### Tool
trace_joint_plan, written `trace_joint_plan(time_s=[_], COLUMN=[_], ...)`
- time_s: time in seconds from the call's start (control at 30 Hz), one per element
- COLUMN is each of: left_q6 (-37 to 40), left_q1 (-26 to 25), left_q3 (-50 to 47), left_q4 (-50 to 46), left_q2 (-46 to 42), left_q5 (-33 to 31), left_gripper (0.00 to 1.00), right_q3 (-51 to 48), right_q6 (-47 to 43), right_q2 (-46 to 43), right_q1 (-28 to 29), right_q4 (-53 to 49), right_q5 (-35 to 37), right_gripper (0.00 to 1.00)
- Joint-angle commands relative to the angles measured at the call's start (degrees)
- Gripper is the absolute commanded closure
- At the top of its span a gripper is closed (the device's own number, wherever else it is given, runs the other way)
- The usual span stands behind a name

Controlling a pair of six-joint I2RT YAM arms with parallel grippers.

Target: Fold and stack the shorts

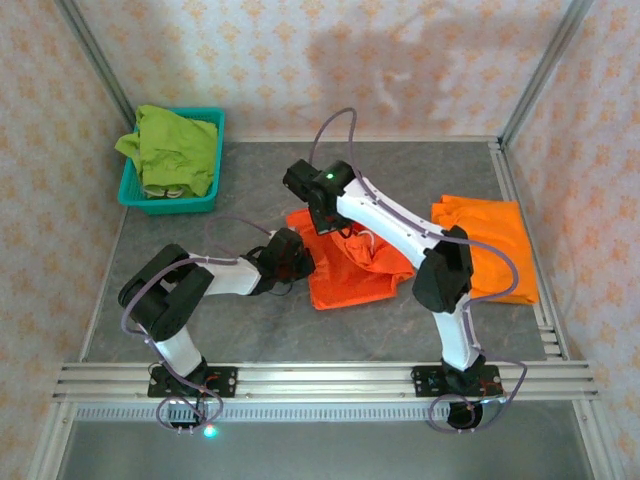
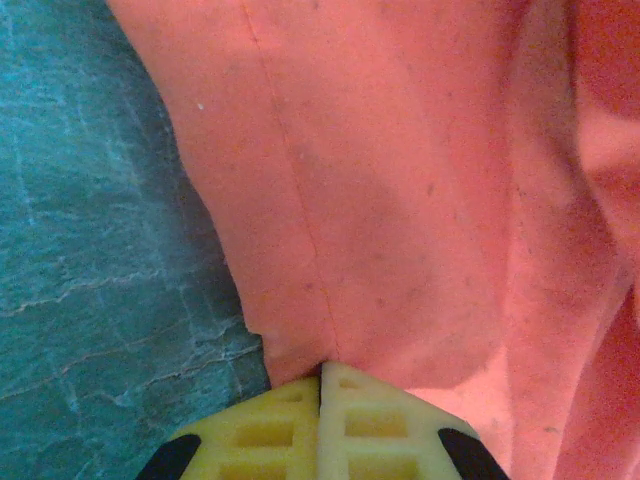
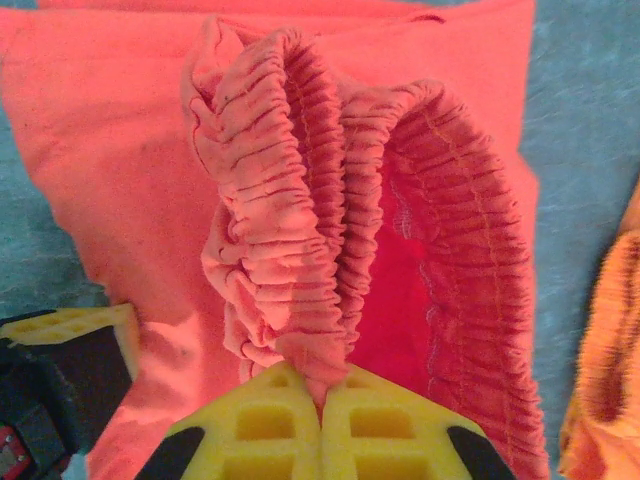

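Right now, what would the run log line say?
left end effector: shut on edge of middle shorts | right end effector: shut on their waistband | orange shorts: at right | green shorts: in basket

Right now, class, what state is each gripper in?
Left gripper: closed, pinching the middle orange shorts at an edge.
Right gripper: closed on those shorts' gathered waistband.

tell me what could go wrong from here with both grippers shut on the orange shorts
The left gripper pinches only the edge of the middle orange shorts, so a pull may slip it free. The right gripper clamps bunched waistband layers, so the fold could skew. The other orange shorts lie close and might get dragged.
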Motion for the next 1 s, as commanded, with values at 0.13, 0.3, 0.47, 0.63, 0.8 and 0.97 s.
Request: trace_joint_plan(time_s=[0.13, 0.3, 0.47, 0.63, 0.8, 0.97], left_q6=[-2.6, -2.2, 1.3, 3.8, -0.1, -5.0], left_q1=[-0.7, -0.7, -0.4, 0.5, 1.1, 1.2], left_q3=[-6.0, -11.0, -12.1, -6.5, -1.3, 5.3], left_q4=[1.0, -3.9, -13.3, -18.5, -11.0, -2.6], left_q2=[-7.8, -22.1, -40.0, -45.5, -37.7, -25.1], left_q5=[-6.7, -13.7, -18.4, -15.2, -4.8, 3.0], left_gripper=[0.77, 0.2, 0.03, 0.0, 0.0, 0.0], right_q3=[-0.7, 2.7, -7.6, -28.5, -43.1, -53.9], right_q6=[2.3, 0.6, 0.6, 5.4, 11.2, 19.6], right_q2=[1.6, -2.7, -16.4, -30.4, -38.5, -41.9], right_q1=[0.1, 0.0, -1.5, -6.8, -13.5, -23.0], right_q4=[6.0, 8.6, 16.9, 31.9, 40.9, 49.3], right_q5=[-10.6, -18.7, -19.3, -23.8, -26.2, -32.5], right_gripper=[0.77, 0.44, 0.12, 0.01, 0.0, 0.0])
